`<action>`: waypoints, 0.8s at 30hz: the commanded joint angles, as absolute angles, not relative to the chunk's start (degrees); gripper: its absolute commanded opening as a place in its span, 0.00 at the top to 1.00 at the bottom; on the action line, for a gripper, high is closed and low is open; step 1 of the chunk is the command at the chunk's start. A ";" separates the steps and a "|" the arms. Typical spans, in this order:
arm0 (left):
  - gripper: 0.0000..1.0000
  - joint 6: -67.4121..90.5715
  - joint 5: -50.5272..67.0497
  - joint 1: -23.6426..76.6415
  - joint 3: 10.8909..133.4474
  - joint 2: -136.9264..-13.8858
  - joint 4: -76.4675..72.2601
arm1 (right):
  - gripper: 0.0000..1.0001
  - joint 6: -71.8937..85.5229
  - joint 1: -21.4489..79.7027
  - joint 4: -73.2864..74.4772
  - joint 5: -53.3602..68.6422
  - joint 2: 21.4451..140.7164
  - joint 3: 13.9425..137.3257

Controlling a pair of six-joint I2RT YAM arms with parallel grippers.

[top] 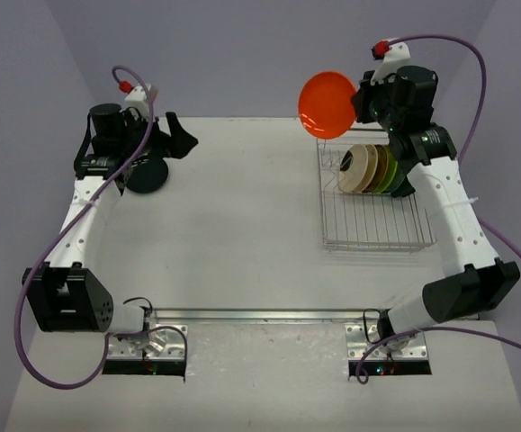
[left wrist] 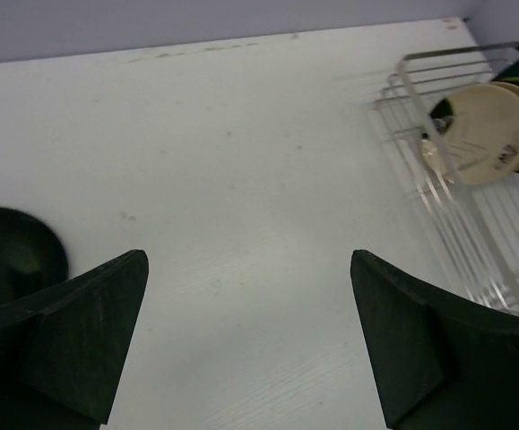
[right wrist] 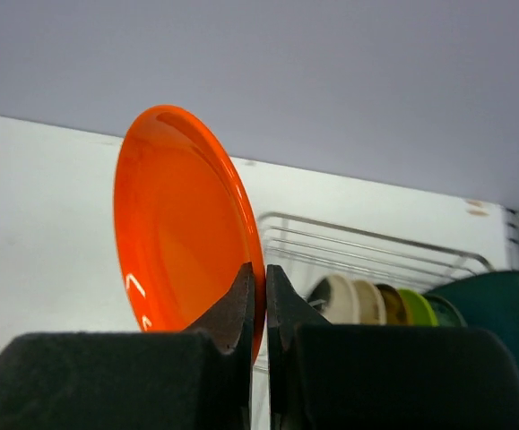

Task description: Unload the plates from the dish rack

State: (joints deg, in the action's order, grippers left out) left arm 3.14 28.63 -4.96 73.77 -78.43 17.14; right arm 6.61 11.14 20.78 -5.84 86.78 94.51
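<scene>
My right gripper [top: 357,105] is shut on the rim of an orange plate [top: 327,104] and holds it on edge in the air above the far left corner of the dish rack [top: 372,236]; the plate also shows in the right wrist view [right wrist: 183,228]. Cream, yellow, green and dark-teal plates [top: 373,169] stand upright in the rack. A black plate [top: 147,174] lies on the table at the far left, under my left arm. My left gripper [top: 177,137] is open and empty just right of it. In the left wrist view the black plate [left wrist: 12,258] is at the left edge.
The rack [left wrist: 474,260] sits at the right of the white table [top: 242,225]. A metal rail [top: 260,315] runs along the near edge between the arm bases.
</scene>
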 commanded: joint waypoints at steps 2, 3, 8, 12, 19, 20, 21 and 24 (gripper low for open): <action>0.07 6.00 43.72 5.25 77.53 -76.23 12.78 | 1.00 14.53 11.74 19.69 20.14 84.09 92.99; 0.07 6.22 42.66 8.54 78.27 -76.44 13.10 | 1.00 16.12 12.17 19.69 22.43 83.87 92.30; 0.08 10.12 40.64 16.20 82.48 -80.24 14.38 | 1.00 22.88 13.27 17.86 32.76 83.35 88.59; 0.15 14.40 40.28 17.84 84.45 -84.06 14.41 | 1.00 25.62 14.47 16.24 36.11 82.74 85.68; 0.65 16.35 41.25 17.90 83.38 -87.74 14.24 | 1.00 27.82 15.09 15.21 40.45 82.03 84.35; 0.76 16.35 41.30 17.84 82.87 -87.79 14.24 | 1.00 27.95 15.03 15.21 40.51 82.09 84.29; 0.87 16.35 41.16 17.77 82.29 -87.58 14.24 | 1.00 27.95 15.03 15.21 40.37 82.09 84.21; 1.00 17.54 41.80 14.43 80.33 -86.80 13.46 | 0.88 26.96 15.03 16.74 37.08 82.33 84.39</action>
State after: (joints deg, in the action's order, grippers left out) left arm 16.90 42.77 17.52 82.31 -88.24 15.47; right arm 24.83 14.49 19.99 35.72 83.65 83.32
